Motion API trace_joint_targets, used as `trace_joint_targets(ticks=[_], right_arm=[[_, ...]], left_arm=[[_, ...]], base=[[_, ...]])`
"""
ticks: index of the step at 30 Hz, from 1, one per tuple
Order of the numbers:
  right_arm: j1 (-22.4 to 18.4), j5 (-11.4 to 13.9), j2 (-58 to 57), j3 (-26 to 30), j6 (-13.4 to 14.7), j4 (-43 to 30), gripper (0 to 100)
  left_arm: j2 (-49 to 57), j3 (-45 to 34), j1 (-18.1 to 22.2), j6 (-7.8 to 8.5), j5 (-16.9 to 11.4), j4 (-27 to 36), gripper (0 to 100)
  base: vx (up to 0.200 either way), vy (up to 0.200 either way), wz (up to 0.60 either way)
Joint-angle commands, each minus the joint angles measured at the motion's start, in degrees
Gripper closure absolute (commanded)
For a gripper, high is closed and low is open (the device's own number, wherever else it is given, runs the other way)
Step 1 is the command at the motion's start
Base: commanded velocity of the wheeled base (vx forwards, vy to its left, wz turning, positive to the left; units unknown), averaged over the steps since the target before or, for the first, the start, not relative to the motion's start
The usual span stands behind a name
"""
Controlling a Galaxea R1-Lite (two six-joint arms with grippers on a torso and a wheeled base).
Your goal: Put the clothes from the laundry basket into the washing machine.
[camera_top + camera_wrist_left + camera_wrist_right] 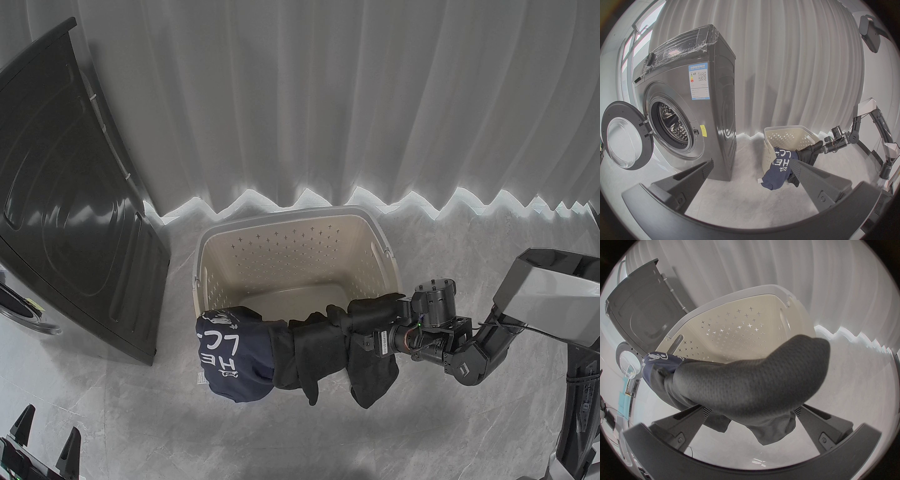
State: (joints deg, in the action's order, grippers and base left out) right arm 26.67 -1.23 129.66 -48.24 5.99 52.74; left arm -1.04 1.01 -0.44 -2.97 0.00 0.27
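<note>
Black mesh garment (319, 356), navy white-lettered shirt (234, 359) across basket rim (290, 214).

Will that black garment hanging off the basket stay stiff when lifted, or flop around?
Probably floppy: the black garment sags over the laundry basket rim and droops below the right gripper. It may drag along the navy shirt lying against it.

The cream, star-perforated laundry basket (294, 214) stood upright on the floor. A navy printed shirt (234, 359) and a black garment (325, 350) hung side by side over its near rim, spilling outside. Left of it stood the grey front-loading washing machine (722, 103), its round door (623, 137) swung open.
</note>
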Motion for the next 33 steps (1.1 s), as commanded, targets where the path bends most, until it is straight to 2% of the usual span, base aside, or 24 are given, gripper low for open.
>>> trace_joint_targets(ticks=[1,6,14,20,21,22,25,26,30,33], right_arm=[[0.13,0.00,0.77,-0.54,-0.01,1.32,100],[0.49,0.26,1.65,0.07,-0.10,3.25,100],[1.80,0.79,-1.60,5.79,-0.18,7.56,100],[3.12,0.35,-15.58,16.07,0.34,12.13,100],[3.12,0.35,-15.58,16.07,0.34,12.13,100],[3.91,0.09,-20.24,19.23,0.61,14.50,100],[4.79,-0.35,-24.81,22.57,0.61,17.49,100],[5.58,-1.32,-27.27,24.24,0.69,18.89,100],[6.81,-2.28,-32.28,26.53,1.40,20.30,100],[7.34,-2.28,-37.46,26.27,0.69,19.77,100]], left_arm=[[0.95,-0.92,0.00,-0.01,0.00,0.00,0],[0.95,-0.92,0.00,-0.01,0.00,0.00,0],[0.95,-0.92,0.00,-0.01,0.00,0.00,0],[0.95,-0.92,0.00,-0.01,0.00,0.00,0],[0.95,-0.92,0.00,-0.01,0.00,0.00,0],[0.95,-0.92,0.00,-0.01,0.00,0.00,0],[0.95,-0.92,0.00,-0.01,0.00,0.00,0],[0.95,-0.92,0.00,-0.01,0.09,0.00,0],[0.95,-0.92,0.00,-0.01,0.09,0.00,0],[0.95,-0.92,0.00,-0.01,0.09,0.00,0]], base=[[0.000,0.000,0.00],[0.000,0.000,0.00],[0.000,0.000,0.00],[0.000,0.000,0.00],[0.000,0.000,0.00],[0.000,0.000,0.00],[0.000,0.000,0.00],[0.000,0.000,0.00],[0.000,0.000,0.00],[0.000,0.000,0.00]])
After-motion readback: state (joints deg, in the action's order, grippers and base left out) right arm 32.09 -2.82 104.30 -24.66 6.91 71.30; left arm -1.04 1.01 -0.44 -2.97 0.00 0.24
